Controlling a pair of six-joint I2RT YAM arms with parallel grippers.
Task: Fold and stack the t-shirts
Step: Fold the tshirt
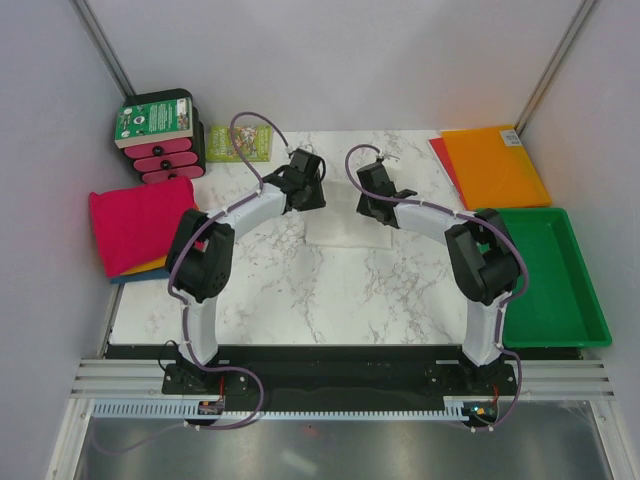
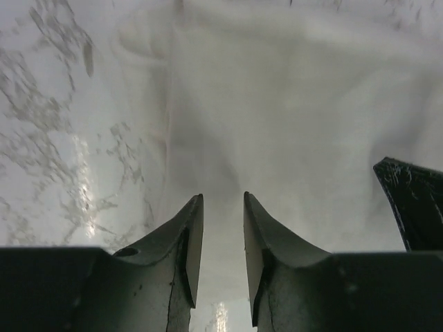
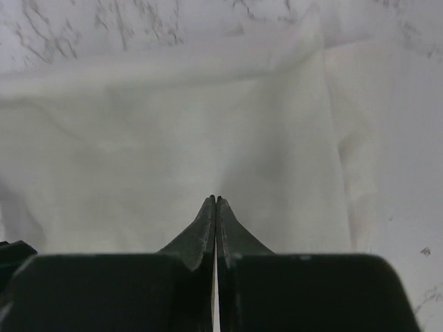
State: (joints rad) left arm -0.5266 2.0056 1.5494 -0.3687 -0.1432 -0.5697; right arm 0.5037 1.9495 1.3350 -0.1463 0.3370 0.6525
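Note:
The thin white t-shirt (image 1: 338,230) lies folded and flat on the marble table, just in front of both grippers. It fills the left wrist view (image 2: 291,117) and the right wrist view (image 3: 173,131). My left gripper (image 1: 316,198) (image 2: 223,197) hovers low over the shirt's left part, jaws a little apart with nothing between them. My right gripper (image 1: 372,208) (image 3: 216,198) is over the shirt's right part, jaws pressed together; no cloth shows between them. The folded pile sits at the far left: magenta-pink shirt (image 1: 140,222) on top, orange (image 1: 152,266) and blue (image 1: 128,278) edges under it.
A green tray (image 1: 556,280) stands at the right edge. A flat orange sheet (image 1: 494,164) lies at the back right. A green-and-pink box (image 1: 160,135) and a green packet (image 1: 238,142) are at the back left. A right fingertip (image 2: 415,200) shows in the left wrist view.

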